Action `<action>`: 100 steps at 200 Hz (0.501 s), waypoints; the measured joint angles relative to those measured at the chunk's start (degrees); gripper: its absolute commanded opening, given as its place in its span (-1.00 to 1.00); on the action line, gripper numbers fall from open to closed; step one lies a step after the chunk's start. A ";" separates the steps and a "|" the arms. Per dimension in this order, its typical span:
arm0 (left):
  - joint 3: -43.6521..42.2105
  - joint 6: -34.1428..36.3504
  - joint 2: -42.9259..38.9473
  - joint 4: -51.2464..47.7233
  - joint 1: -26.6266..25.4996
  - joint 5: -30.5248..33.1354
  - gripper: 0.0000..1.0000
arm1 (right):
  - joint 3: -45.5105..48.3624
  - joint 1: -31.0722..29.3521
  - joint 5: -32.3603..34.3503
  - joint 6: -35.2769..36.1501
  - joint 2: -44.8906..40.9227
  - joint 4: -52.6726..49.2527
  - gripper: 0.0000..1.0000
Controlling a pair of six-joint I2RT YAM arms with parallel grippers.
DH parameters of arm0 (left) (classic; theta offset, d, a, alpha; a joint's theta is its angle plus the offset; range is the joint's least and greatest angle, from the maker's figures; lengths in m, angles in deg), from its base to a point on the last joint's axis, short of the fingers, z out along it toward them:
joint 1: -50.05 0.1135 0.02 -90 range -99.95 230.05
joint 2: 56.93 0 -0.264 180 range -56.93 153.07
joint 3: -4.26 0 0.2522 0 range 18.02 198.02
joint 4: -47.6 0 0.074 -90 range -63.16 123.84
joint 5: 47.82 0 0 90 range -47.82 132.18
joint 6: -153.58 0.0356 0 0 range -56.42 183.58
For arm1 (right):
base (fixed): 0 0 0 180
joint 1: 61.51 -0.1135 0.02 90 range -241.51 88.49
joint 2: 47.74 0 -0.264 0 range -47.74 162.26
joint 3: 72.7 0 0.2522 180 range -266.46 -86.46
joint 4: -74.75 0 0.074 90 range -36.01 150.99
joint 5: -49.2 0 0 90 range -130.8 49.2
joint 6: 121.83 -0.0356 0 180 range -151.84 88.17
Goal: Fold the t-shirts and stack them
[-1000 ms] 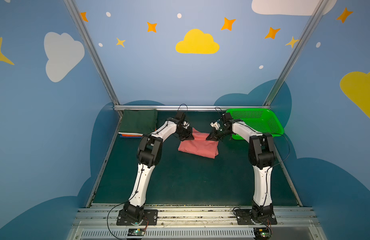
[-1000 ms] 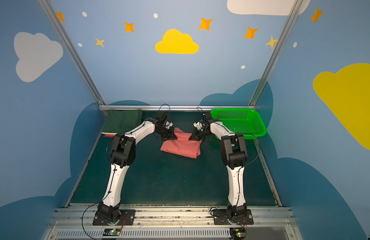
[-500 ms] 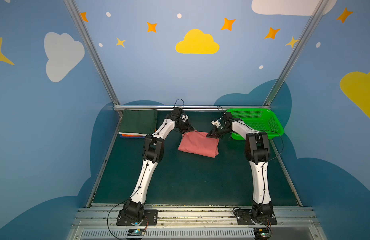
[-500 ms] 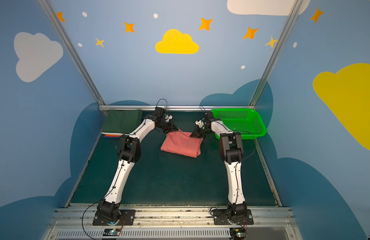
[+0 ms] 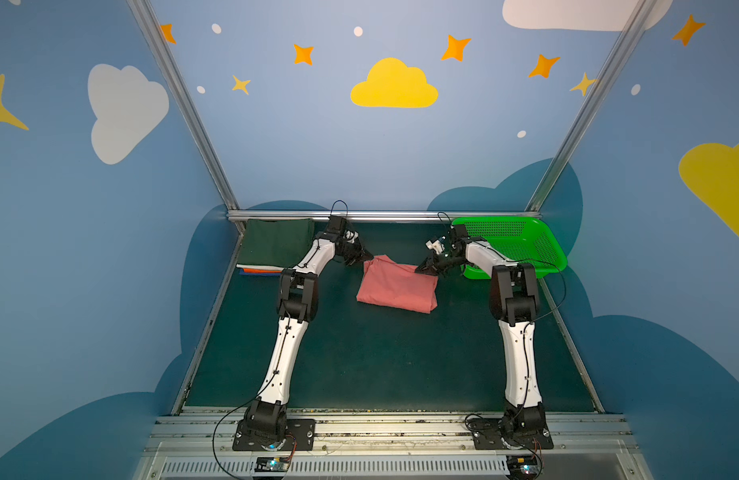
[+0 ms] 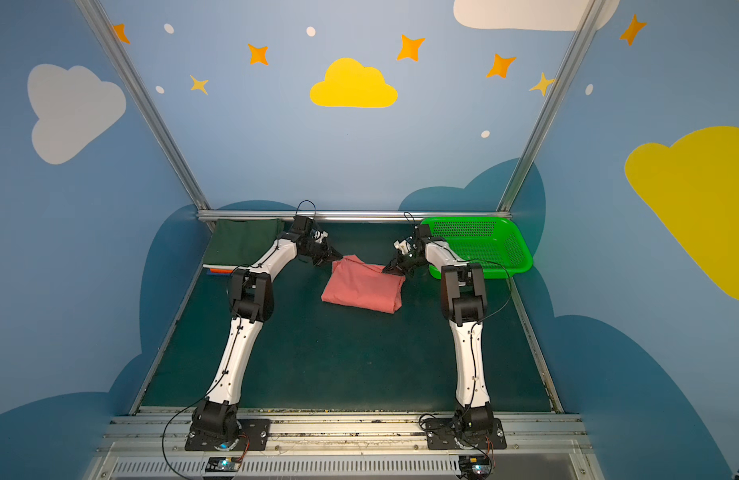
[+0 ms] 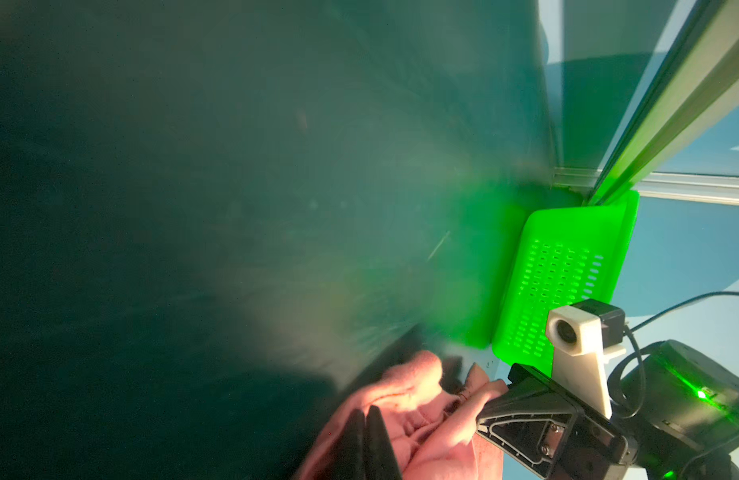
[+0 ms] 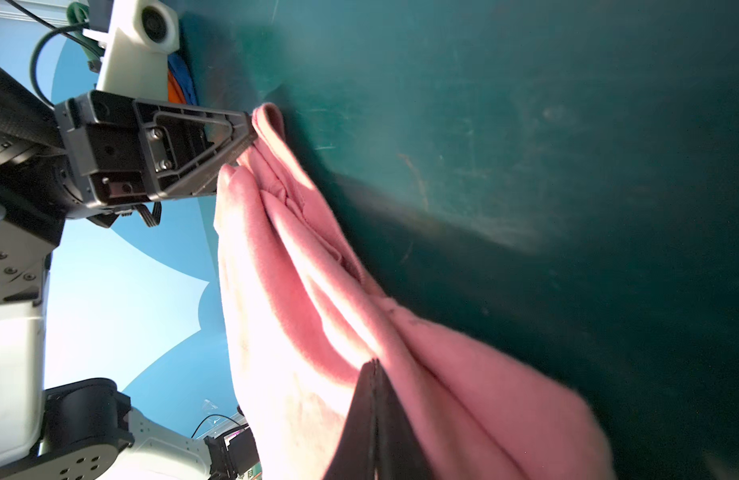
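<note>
near edge: dark green table mat (image 5: 380, 365) is bare between the 2 arm bases, so there is flat room

salmon-pink soft cloth t-shirt (image 5: 397, 289) lies part-folded on the mat, just beside the green perforated plastic basket (image 5: 542, 269) on its stack side, not touching it. far edge bunched and lifted, near edge flat

left gripper (image 5: 364, 258) is pinched closed on the shirt's far corner away from the basket. right gripper (image 5: 421, 269) is pinched closed on the far corner nearest the basket. right wrist view confirms it: pink cloth clamped between closed fingers (image 8: 361, 415)

my read: the step in hand is spreading and straightening the shirt's far edge. to do it well:
- draw both corners apart evenly
- hold the edge taut between them
- lay it flat and square
- release only after that

an uneven pull would skew it. right arm is close to the basket wall, watch that

well apart from the basket, across the mat: stack topped by a folded dark green cloth t-shirt (image 5: 276, 245), with an orange cloth edge (image 5: 257, 271) and a blue cloth edge (image 8: 183, 77) under it. pink one likely goes there next

behind the basket: aluminium rail (image 5: 384, 215), then blue walls (image 5: 359, 158) painted with clouds and stars. tight at the back corners
</note>
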 measured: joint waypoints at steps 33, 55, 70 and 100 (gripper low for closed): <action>-4.81 0.59 -5.84 -0.42 -0.55 1.70 -0.85 | 2.89 -0.46 0.00 0.02 -5.51 0.15 -1.00; -10.56 1.40 -13.38 0.59 -1.84 2.93 -0.84 | 7.02 -1.16 -0.39 -0.09 -12.22 1.92 -1.00; -15.41 1.70 -18.97 2.60 -3.08 3.50 -0.83 | 10.47 -2.16 -1.16 -0.61 -16.48 4.11 -1.00; -25.40 1.81 -27.04 8.81 -6.67 3.65 -0.81 | 17.25 -4.96 -2.84 -1.79 -20.00 8.55 -1.00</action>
